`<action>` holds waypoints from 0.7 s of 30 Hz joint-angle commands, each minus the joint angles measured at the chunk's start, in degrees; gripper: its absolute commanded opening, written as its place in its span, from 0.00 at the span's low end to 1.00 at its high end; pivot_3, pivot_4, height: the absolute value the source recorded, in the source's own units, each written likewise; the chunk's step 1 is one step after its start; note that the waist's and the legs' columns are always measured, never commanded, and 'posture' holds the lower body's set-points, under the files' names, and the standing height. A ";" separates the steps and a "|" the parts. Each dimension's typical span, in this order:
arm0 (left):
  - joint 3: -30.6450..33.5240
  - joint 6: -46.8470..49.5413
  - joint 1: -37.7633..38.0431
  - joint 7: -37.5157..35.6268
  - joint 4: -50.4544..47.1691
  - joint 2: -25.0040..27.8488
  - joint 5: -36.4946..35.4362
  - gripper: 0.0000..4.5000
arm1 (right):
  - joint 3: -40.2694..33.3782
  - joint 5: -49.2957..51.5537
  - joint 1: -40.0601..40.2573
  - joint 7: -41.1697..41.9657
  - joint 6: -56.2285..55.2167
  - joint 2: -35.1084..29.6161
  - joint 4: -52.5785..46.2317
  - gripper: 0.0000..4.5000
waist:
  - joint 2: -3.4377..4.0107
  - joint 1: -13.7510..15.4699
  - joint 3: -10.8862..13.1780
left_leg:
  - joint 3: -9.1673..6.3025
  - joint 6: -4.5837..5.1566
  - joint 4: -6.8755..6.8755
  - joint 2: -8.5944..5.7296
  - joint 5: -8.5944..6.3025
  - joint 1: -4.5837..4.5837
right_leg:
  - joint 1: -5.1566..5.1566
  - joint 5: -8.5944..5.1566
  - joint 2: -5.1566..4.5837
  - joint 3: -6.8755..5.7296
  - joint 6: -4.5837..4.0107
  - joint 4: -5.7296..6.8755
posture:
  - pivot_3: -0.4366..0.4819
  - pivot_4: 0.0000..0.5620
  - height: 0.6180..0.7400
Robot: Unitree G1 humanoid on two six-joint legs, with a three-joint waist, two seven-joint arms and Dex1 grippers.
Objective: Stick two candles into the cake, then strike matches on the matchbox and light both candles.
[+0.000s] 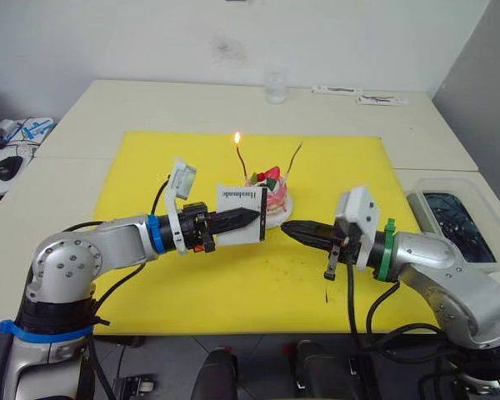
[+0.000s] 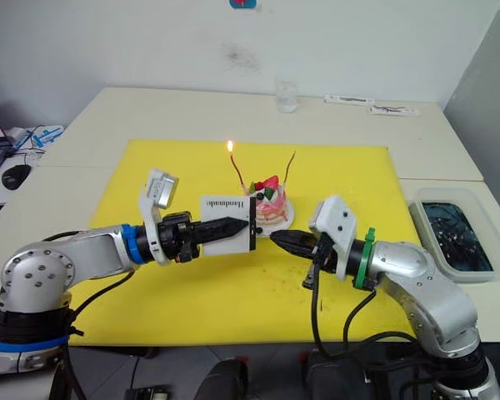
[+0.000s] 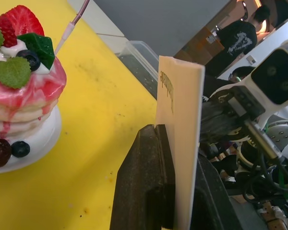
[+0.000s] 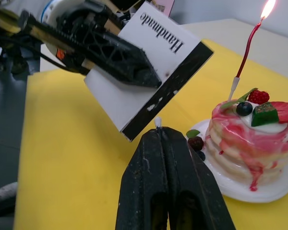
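The pink-and-white cake [image 1: 271, 192] stands on its white plate [image 1: 282, 216] mid-mat. Two candles are stuck in it. The reddish candle [image 1: 242, 162] burns with a small flame, and the golden-brown candle [image 1: 295, 156] is unlit. My left gripper [image 1: 252, 218] is shut on the white "Handmade" matchbox [image 1: 237, 212], holding it upright just left of the cake with its black strip [image 4: 168, 96] facing right. My right gripper [image 1: 287, 229] is shut on a match whose pale tip [image 4: 158, 122] pokes out just beside the strip, a little apart from it.
A yellow mat [image 1: 192, 283] covers the table's middle. A clear glass [image 1: 275, 86] stands at the back and a clear tub [image 1: 454, 217] with dark contents sits at the right. A small dark stick [image 1: 327, 293] lies on the mat under my right wrist.
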 commanded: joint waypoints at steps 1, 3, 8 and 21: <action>0.79 -0.02 0.22 -1.13 -0.95 -0.90 -1.00 0.00 | -4.05 8.71 -1.03 -2.68 4.58 0.93 -2.43 0.00 | 0.00 -0.01 0.00 | 0.01 0.00 -0.01 0.00 0.00 0.00 | 0.00 -0.09 0.00 0.00 -0.15 0.00 | 0.48 0.27 1.00; 1.01 0.30 0.26 -1.07 -0.98 -1.20 -1.52 0.00 | -4.84 11.51 -1.06 -4.29 6.00 1.07 -2.65 0.00 | 0.00 -0.03 0.00 | 0.01 0.00 0.00 0.00 0.00 0.00 | 0.00 -0.12 0.00 0.01 -0.20 0.00 | 0.48 0.27 1.00; 0.53 1.29 -0.73 0.42 -1.13 -2.04 -3.98 0.00 | -5.24 17.54 -0.79 -7.30 8.41 0.88 -3.01 0.00 | 0.00 -0.05 0.00 | 0.02 0.00 0.00 0.00 0.00 0.01 | -0.01 -0.12 0.00 0.01 -0.20 0.00 | 0.48 0.27 1.00; -1.07 3.57 -4.67 6.18 0.21 -2.17 -11.73 0.00 | -4.00 22.77 1.13 -9.74 7.96 -2.21 -1.82 0.00 | 0.00 -0.03 0.00 | 0.01 0.01 -0.01 0.00 0.00 -0.01 | -0.01 -0.10 0.01 0.01 -0.16 -0.01 | 0.48 0.27 1.00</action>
